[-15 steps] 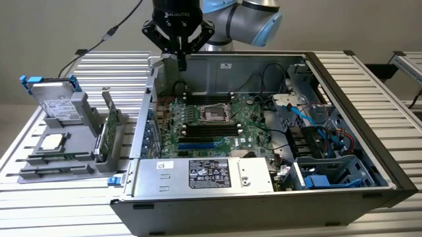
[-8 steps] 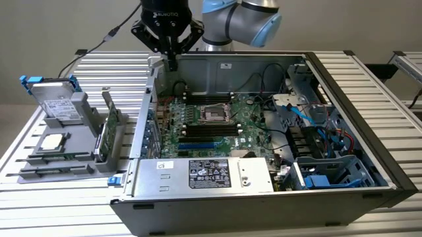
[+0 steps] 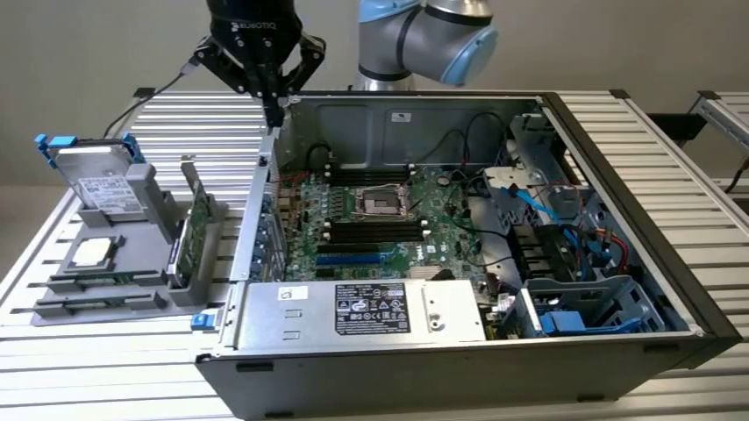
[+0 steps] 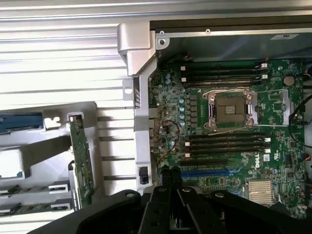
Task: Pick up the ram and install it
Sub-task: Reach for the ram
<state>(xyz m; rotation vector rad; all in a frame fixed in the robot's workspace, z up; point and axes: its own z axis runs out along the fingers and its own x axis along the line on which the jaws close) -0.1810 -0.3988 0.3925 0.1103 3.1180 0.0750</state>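
Green ram (image 3: 195, 230) stood in the rack (image 3: 111, 303) just beside the case (image 3: 351, 118); gripper (image 3: 273, 111) hovered over the case's rim, jaws together, empty; slots (image 3: 372, 230) bare; pickup and install both undone.

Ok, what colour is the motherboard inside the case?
Green; the motherboard shows best in the wrist view.

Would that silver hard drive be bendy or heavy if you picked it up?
Probably stiff: the hard drive looks like a boxy metal case. Likely heavy for its size. It stands tilted in the grey holder, so a push might tip it.
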